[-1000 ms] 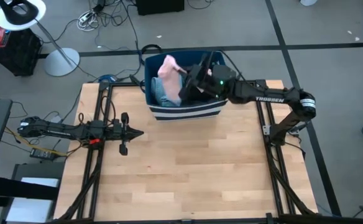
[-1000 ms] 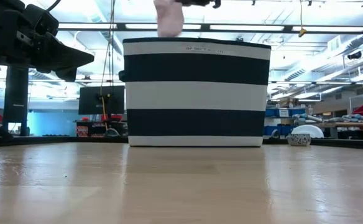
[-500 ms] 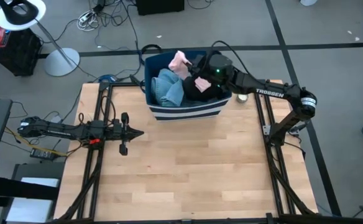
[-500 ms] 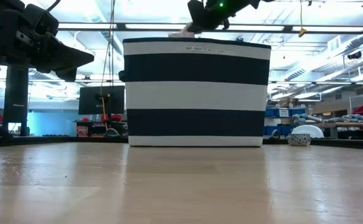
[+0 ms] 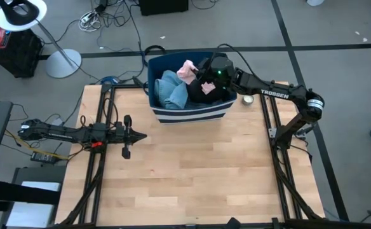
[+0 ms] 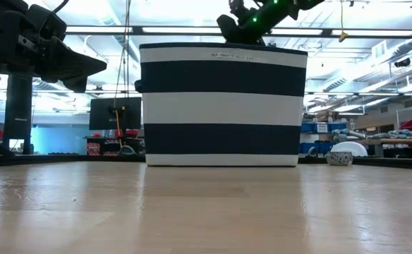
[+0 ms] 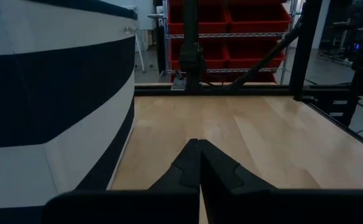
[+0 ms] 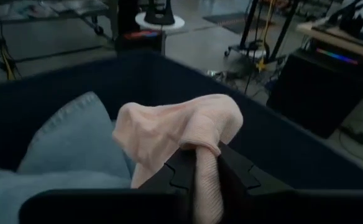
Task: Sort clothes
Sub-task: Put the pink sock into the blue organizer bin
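- Right end effector pinches a pink garment over the striped bin at the desk's far edge, apparently loosening.
- Left end effector, pressed together, waits near the left edge.

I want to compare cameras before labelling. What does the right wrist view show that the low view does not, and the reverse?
Only the right wrist view shows inside the bin: the pink garment pinched between the right tool's fingers, beside light blue denim.

Only the low view shows the bin's striped outside standing on the table, with nothing inside visible.

Both show the bin and part of the right arm above it.
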You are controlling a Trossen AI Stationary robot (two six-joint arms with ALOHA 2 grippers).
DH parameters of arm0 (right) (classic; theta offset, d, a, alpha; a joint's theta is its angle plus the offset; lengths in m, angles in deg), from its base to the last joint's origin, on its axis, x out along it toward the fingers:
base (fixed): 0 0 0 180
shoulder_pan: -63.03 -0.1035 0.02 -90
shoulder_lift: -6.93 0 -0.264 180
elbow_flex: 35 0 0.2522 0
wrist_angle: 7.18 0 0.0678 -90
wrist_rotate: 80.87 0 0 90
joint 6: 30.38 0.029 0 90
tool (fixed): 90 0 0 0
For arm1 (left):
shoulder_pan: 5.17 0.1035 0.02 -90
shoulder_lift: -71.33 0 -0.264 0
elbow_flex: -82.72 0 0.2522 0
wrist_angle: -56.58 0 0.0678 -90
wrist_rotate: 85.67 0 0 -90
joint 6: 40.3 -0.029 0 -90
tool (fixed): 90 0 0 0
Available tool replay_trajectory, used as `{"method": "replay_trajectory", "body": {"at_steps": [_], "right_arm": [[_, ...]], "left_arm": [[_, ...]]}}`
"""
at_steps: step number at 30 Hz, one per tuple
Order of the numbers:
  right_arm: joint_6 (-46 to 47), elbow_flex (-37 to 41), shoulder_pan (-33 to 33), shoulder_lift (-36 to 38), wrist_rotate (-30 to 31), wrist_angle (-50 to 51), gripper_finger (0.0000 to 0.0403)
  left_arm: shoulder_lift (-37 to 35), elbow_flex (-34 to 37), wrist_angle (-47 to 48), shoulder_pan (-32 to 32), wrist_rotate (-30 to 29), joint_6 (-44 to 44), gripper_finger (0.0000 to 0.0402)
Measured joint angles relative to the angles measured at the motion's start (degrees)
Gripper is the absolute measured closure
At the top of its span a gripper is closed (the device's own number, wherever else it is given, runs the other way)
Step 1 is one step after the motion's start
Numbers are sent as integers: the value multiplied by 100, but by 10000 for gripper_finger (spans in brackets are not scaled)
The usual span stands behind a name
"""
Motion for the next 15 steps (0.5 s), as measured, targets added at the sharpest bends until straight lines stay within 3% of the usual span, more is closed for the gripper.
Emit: {"method": "replay_trajectory", "body": {"at_steps": [15], "right_arm": [[19,710,-11,-2,1,-66,354]], "left_arm": [[-11,0,0,0,-5,0,396]]}}
